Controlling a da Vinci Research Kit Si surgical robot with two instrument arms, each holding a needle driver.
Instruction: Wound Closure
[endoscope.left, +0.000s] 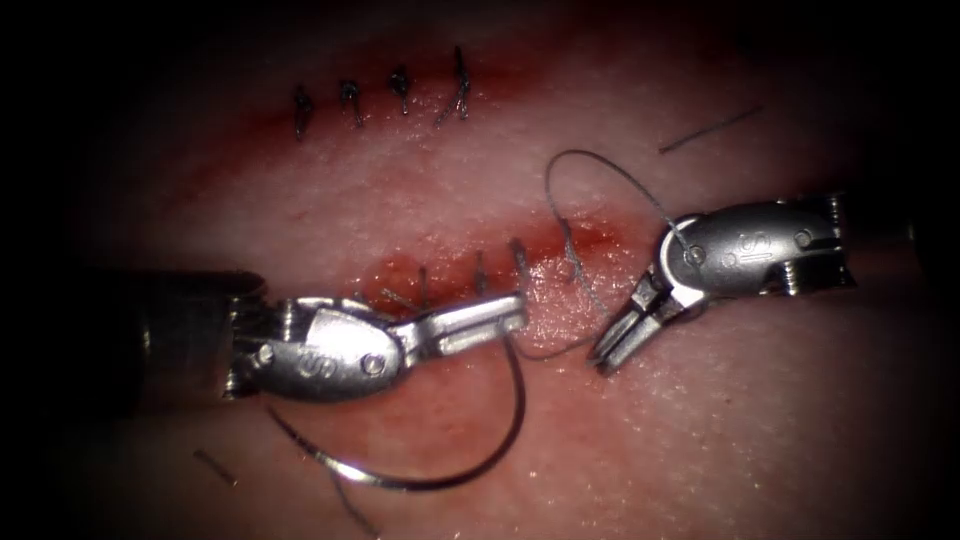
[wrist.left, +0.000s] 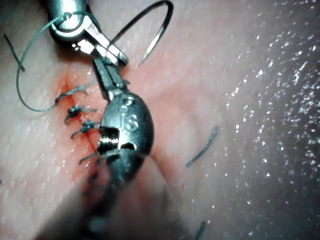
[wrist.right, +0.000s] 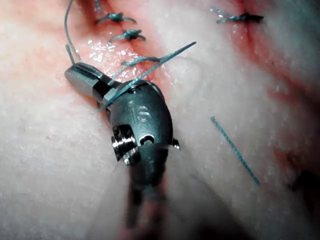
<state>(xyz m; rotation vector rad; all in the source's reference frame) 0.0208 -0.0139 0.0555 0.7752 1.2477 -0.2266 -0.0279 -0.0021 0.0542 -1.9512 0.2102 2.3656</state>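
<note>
My left tool (endoscope.left: 510, 312) reaches in from the left, its jaws shut on the curved needle (endoscope.left: 430, 485) near its thread end. The needle hangs free over the tissue (endoscope.left: 700, 420) below the cut (endoscope.left: 590, 238), out of the tissue, with its point toward the lower left. My right tool (endoscope.left: 607, 355) points down-left just right of the left jaws, shut on the thread (endoscope.left: 600, 165). The thread rises from the cut's right end and loops over the right tool's wrist. The left wrist view has the left tool (wrist.left: 100, 67), the needle (wrist.left: 167, 12) and the right tool (wrist.left: 117, 57). The right wrist view has the right tool (wrist.right: 75, 77) and the thread (wrist.right: 150, 70).
Four stitches (endoscope.left: 478, 270) close the left part of the cut, with red fluid around them. A second row of stitches (endoscope.left: 400, 90) lies farther up. Loose cut thread ends lie at the upper right (endoscope.left: 710, 130) and lower left (endoscope.left: 215, 465).
</note>
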